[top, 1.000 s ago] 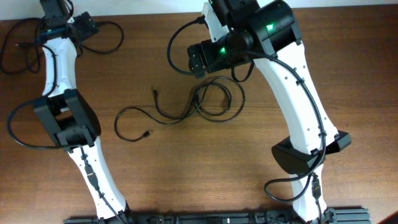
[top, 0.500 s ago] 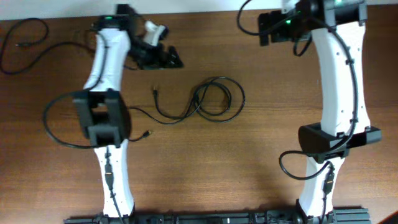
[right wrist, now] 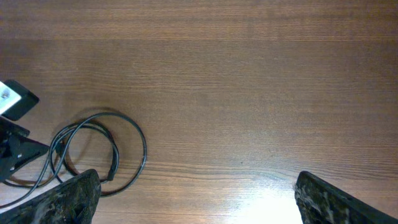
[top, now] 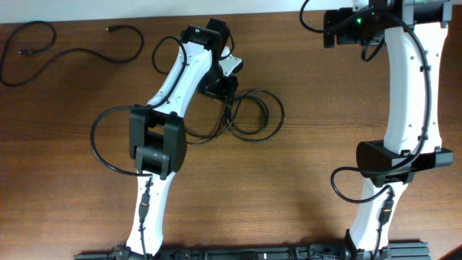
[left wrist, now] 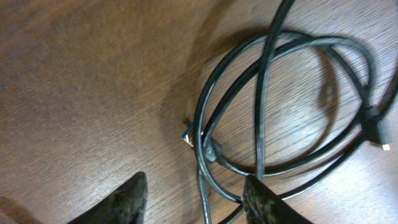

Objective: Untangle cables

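The cables (top: 231,119) are being observed coiled at the overhead frame's centre, the left gripper (left wrist: 196,205) closing astride one strand, nothing clamped, and the right gripper (right wrist: 196,202) being held wide open, empty, at upper right.

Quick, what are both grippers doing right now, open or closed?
Left gripper: half open and closing, over the cables, gripping nothing.
Right gripper: open wide, empty.
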Robot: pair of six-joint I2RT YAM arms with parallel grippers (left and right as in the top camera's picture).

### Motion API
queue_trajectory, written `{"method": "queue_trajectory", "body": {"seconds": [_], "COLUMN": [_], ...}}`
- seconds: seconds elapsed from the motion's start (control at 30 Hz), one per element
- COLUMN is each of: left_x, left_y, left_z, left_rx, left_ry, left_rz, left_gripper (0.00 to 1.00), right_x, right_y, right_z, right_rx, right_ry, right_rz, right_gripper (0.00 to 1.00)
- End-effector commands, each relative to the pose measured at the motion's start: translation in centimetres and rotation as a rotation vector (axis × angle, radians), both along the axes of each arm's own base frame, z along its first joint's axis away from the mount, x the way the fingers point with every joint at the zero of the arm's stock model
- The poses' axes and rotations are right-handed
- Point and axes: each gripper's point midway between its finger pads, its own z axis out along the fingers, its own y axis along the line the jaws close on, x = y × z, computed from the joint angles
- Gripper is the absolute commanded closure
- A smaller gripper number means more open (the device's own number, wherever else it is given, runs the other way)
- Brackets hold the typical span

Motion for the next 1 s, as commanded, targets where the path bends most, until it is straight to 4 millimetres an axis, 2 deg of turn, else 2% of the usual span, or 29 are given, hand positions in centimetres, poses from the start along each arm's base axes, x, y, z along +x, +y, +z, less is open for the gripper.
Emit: {"method": "queue_trajectory", "body": {"seconds": [0.0,0.03,0.07,0.2,0.23,0.27,0.47,0.53,0.6,0.77,0.8,0.9,0.97], "left_x": [-1.9,-2.2,-2.2,-2.6,-2.9,-3.0,-3.6,-3.5,-3.1,-3.2,-3.4,-3.5,-3.3], "left_y": [-0.9,-2.0,-2.4,-2.5,-2.7,-2.9,-5.3,-4.7,-3.3,-3.3,-3.2,-3.6,-3.7], "left_z": [0.5,1.1,1.5,3.7,3.8,3.7,2.0,1.0,0.0,-1.4,-1.8,-1.5,-0.6], "left_rx": [-0.07,-0.147,-0.17,-0.177,-0.177,-0.178,-0.173,-0.097,0.01,0.009,0.01,-0.016,-0.023], "left_ry": [0.069,0.082,0.078,0.082,0.079,0.077,0.056,0.042,0.022,0.024,0.034,0.043,0.037], "left_rz": [0.009,-0.017,-0.033,-0.061,-0.096,-0.107,-0.165,-0.145,-0.113,-0.112,-0.112,-0.107,-0.093], "left_gripper": [0.62,0.62,0.61,0.61,0.52,0.5,0.49,0.5,0.5,0.54,0.62,1.0,1.0], "right_x": [0.0,0.0,0.0,0.0,0.0,0.0,0.0,0.0,0.0,0.0,0.0,0.0,0.0], "right_y": [0.1,0.1,0.1,0.1,0.1,0.1,0.1,0.1,0.1,0.1,0.1,0.1,0.1], "right_z": [-0.3,-0.3,-0.3,-0.3,-0.3,-0.3,-0.3,-0.3,-0.3,-0.3,-0.3,-0.3,-0.3], "right_rx": [0.0,0.0,0.0,0.0,0.0,0.0,0.0,0.0,0.0,0.0,0.0,0.0,0.0], "right_ry": [0.013,0.013,0.013,0.013,0.013,0.013,0.013,0.013,0.013,0.013,0.013,0.013,0.013], "right_rz": [0.009,0.009,0.009,0.01,0.009,0.01,0.009,0.01,0.009,0.009,0.009,0.01,0.009], "right_gripper": [0.02,0.03,0.02,0.03,0.02,0.03,0.03,0.03,0.02,0.02,0.03,0.03,0.03]}}
